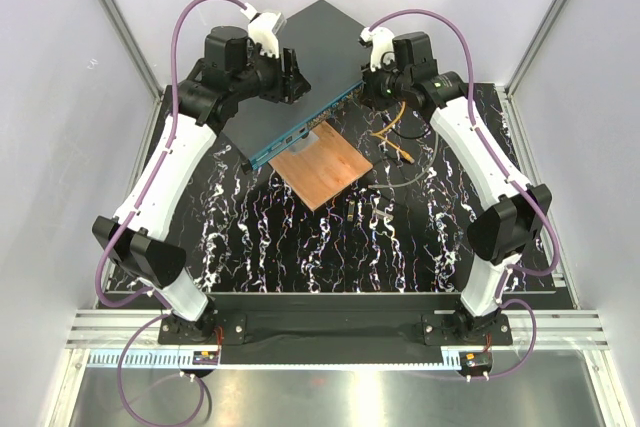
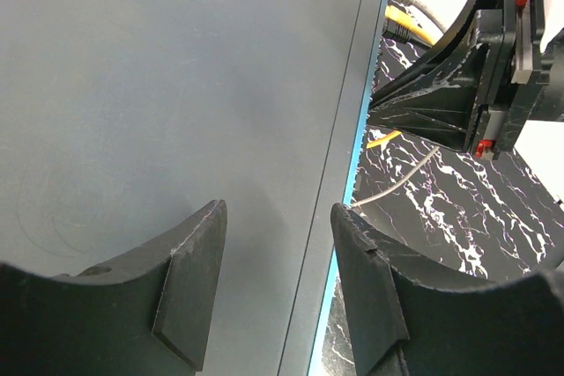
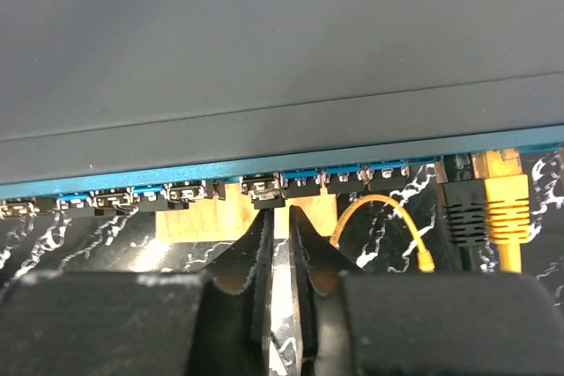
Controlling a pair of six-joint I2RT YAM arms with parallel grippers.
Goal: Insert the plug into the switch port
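Note:
The switch [image 1: 322, 47] is a flat dark grey box lying at the back of the table, its blue socket face [image 1: 300, 135] turned toward me. My left gripper [image 1: 293, 75] rests over its top near that edge. In the left wrist view it [image 2: 278, 210] is open, with the switch lid [image 2: 176, 85], its blue edge and some of the table under the jaws. My right gripper [image 3: 280, 217] is shut to a thin slit with nothing in it. Its tips sit right below one socket of the row, against a small dark plug end [image 3: 267, 201] seated there.
A brown square board [image 1: 322, 169] lies under the switch's front edge. A looped yellow cable [image 1: 395, 132] and a thin grey cable [image 2: 397, 184] lie on the black marbled table to the right. A yellow connector [image 3: 500, 204] and a black one [image 3: 463, 209] occupy sockets at the right.

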